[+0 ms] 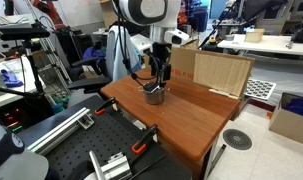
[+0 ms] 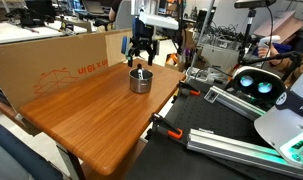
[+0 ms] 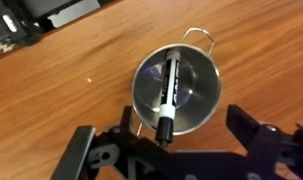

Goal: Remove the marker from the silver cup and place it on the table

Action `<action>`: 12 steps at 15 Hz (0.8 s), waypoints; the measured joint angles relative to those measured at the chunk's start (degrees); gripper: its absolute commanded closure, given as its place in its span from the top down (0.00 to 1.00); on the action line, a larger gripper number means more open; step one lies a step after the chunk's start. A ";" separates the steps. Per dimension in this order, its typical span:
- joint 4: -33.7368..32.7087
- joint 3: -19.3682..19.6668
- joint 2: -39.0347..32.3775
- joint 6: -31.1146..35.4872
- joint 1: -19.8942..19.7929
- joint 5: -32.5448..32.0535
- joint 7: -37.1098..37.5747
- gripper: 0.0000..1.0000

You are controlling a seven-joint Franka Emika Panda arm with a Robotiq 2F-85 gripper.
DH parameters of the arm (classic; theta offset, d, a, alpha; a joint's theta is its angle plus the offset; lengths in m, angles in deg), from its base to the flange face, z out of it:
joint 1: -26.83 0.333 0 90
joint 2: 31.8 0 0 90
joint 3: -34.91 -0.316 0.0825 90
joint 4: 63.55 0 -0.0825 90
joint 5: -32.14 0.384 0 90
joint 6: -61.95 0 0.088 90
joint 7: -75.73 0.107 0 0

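Tool (image 3: 171, 158) open, jaws spread wide, above silver cup (image 3: 203, 100). Inside it, marker (image 3: 171, 90) lies 12-to-6 o'clock, lower end at rim. Cup on desk (image 3: 61, 90), handle at 1 o'clock.

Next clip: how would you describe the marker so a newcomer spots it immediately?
Find the reddish-brown wooden table; the only cup on it is a small silver cup with a thin handle. Slanted inside it is the marker, a thin white stick, black-capped, with one end poking past the rim, the sole item in the cup.
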 measured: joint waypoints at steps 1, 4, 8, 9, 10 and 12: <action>-0.70 0.00 -0.78 0.26 0.04 -0.07 0.63 1.00; -2.40 0.00 -2.56 0.38 0.26 -0.25 2.12 0.71; -3.78 0.07 -3.95 0.38 0.50 -1.51 3.68 0.42; -3.98 0.25 -4.03 0.38 0.54 -2.36 4.21 0.36; -4.10 0.44 -4.03 0.35 0.54 -3.01 4.52 0.28; -4.31 0.69 -4.03 0.30 0.56 -4.23 5.13 0.13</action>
